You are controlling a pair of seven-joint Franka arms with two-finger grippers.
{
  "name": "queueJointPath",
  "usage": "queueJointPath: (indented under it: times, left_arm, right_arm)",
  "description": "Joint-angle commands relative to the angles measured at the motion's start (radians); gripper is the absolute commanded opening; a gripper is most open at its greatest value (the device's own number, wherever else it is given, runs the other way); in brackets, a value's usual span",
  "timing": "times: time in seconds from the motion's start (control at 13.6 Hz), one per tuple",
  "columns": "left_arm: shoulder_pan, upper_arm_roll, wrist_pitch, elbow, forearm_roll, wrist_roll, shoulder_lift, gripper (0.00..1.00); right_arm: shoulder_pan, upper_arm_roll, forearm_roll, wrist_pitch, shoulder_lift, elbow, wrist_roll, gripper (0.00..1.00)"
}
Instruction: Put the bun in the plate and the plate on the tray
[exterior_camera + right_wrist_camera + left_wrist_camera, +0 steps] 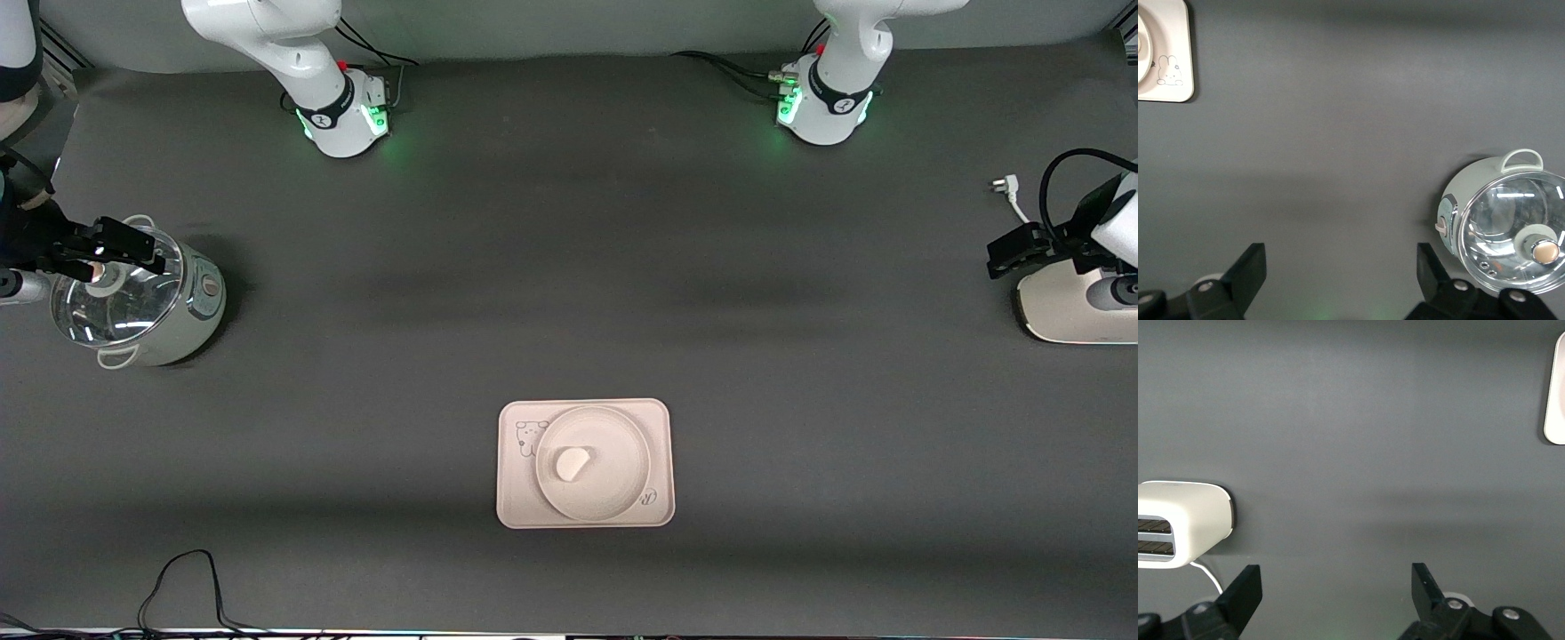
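Note:
The bun lies in the round plate. The plate sits on the rectangular tray, which is near the front camera at mid-table. A corner of the tray shows in the left wrist view. Its corner with the small drawing shows in the right wrist view, with a sliver of the plate. My left gripper is open and empty, over the toaster at the left arm's end. My right gripper is open and empty, over the pot at the right arm's end.
A white toaster stands at the left arm's end, with a plug on the mat beside it. A pale green pot with a glass lid stands at the right arm's end. A black cable lies at the table's front edge.

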Motion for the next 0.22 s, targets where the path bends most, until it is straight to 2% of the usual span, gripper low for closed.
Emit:
queueJointPath:
  times: [0.0, 0.15]
  left_arm:
    - [-0.008, 0.007, -0.013, 0.029, -0.006, 0.006, 0.01, 1.0]
    - [-0.008, 0.007, -0.013, 0.029, -0.006, 0.006, 0.01, 1.0]
  right_arm:
    - [-0.002, 0.009, -0.039, -0.002, -0.02, -0.017, -0.001, 1.0]
    - [-0.004, 0.007, -0.048, -0.002, -0.02, -0.017, -0.001, 1.0]
